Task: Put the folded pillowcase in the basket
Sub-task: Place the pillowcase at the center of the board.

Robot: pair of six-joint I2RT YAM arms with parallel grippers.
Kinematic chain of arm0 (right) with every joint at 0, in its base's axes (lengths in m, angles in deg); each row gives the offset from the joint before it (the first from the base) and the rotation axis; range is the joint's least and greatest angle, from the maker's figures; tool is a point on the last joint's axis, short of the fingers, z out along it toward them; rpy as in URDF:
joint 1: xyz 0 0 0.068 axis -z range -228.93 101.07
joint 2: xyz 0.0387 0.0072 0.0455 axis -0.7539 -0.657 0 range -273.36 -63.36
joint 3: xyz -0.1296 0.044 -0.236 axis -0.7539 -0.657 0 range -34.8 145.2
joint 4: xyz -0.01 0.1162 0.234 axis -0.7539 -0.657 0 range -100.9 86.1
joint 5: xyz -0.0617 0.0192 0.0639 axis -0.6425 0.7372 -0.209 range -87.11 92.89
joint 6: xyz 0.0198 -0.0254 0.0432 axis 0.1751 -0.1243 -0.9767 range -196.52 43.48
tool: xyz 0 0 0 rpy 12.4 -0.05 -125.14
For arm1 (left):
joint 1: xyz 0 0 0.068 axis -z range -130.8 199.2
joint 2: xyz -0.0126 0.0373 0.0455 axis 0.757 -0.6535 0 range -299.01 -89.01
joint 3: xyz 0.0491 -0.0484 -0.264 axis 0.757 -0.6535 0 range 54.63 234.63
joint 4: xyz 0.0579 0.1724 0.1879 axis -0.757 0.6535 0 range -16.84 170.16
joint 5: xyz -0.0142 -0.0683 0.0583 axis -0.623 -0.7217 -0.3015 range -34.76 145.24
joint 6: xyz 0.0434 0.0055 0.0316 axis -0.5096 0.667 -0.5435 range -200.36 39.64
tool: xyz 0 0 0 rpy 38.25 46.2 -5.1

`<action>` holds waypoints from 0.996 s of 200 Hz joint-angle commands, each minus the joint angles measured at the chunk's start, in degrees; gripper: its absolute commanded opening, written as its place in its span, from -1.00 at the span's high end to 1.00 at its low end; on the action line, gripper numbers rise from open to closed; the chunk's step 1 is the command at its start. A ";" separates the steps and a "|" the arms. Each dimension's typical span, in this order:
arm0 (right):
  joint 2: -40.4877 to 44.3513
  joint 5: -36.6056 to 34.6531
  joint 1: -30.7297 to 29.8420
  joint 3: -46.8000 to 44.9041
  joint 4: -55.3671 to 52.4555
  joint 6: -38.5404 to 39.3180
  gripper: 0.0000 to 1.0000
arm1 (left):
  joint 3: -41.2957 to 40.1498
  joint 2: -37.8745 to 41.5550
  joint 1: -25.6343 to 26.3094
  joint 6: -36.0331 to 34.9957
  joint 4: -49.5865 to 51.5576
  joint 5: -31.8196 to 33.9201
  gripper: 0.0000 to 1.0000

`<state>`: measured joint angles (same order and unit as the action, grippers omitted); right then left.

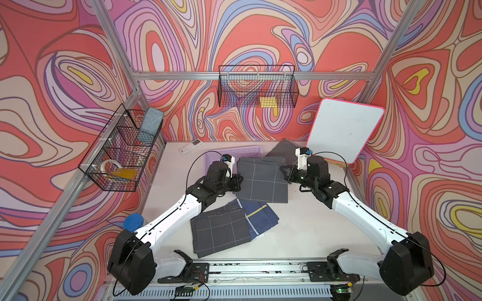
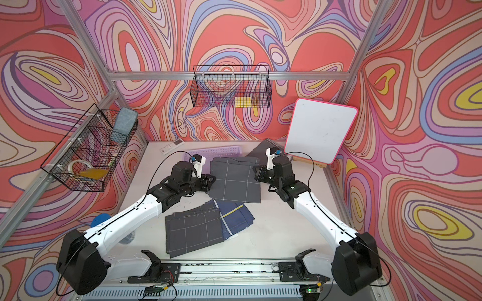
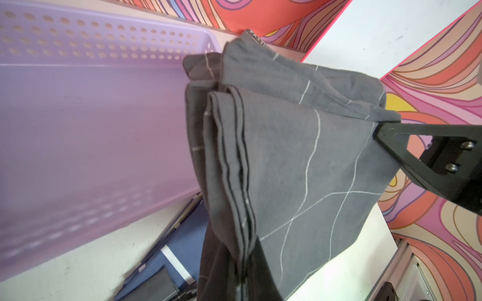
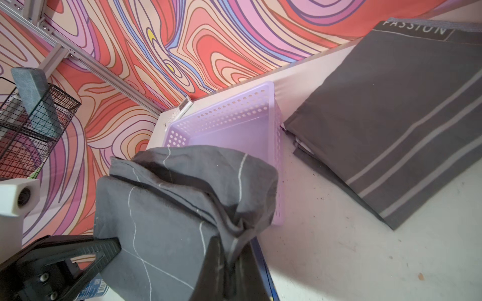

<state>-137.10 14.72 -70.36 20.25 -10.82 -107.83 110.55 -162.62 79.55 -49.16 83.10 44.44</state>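
Observation:
The folded pillowcase (image 1: 260,179) (image 2: 234,179), grey with thin white grid lines, hangs stretched between my two grippers above the table. It sits just in front of the lavender perforated basket (image 1: 234,152) (image 2: 214,152), and its far edge overlaps the basket's near rim. My left gripper (image 1: 238,181) (image 3: 241,271) is shut on the cloth's left edge (image 3: 287,156). My right gripper (image 1: 284,173) (image 4: 230,263) is shut on the bunched right edge (image 4: 169,208). The basket (image 4: 234,114) (image 3: 104,52) looks empty where its inside shows.
A grey grid cloth (image 1: 221,232) and a blue cloth (image 1: 260,216) lie folded on the near table. A grey striped cloth (image 4: 391,117) rests at the back right, left of a leaning whiteboard (image 1: 344,127). Black wire baskets (image 1: 257,88) (image 1: 122,151) hang on the walls. A remote (image 1: 190,146) lies to the left of the basket.

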 commanded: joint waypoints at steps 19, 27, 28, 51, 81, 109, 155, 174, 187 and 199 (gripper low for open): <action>-1.51 1.09 0.16 4.00 1.00 0.29 1.00 | 3.93 1.18 -1.01 -2.58 4.52 -1.40 1.00; -1.05 0.92 0.19 4.02 -0.04 0.29 1.00 | 3.78 1.18 -1.01 -2.18 4.48 -2.32 1.00; -1.01 0.91 0.18 3.97 -0.16 0.24 1.00 | 3.77 1.18 -1.00 -2.15 4.48 -2.48 1.00; 1.08 0.23 0.20 3.14 -5.47 -0.12 1.00 | 1.87 0.63 -1.03 -0.36 3.37 -6.55 1.00; 5.60 -0.94 0.18 -0.08 -14.00 -0.98 1.00 | -2.35 -1.11 -0.65 2.50 -0.65 -12.77 1.00; 10.34 -3.79 0.16 -3.95 -20.51 -1.60 1.00 | -3.71 -3.97 2.26 2.46 -1.95 -13.85 1.00; 13.77 -8.92 0.19 -9.54 -28.00 -1.27 1.00 | -5.42 -12.39 8.52 5.01 -8.42 -12.92 1.00; 13.32 -11.00 0.18 -10.45 -30.47 -1.25 1.00 | -5.67 -16.04 9.96 6.22 -11.08 -12.76 1.00; 12.99 -11.82 0.18 -10.98 -31.33 -1.38 1.00 | -5.52 -18.33 10.60 6.56 -12.21 -12.59 1.00; 12.52 -12.00 0.21 -11.68 -31.24 -1.54 1.00 | -5.17 -20.33 11.19 6.77 -12.87 -12.64 1.00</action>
<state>-124.25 5.87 -70.34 9.60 -39.56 -109.14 105.50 -180.26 89.86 -43.74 74.86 32.00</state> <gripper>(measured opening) 0.073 0.086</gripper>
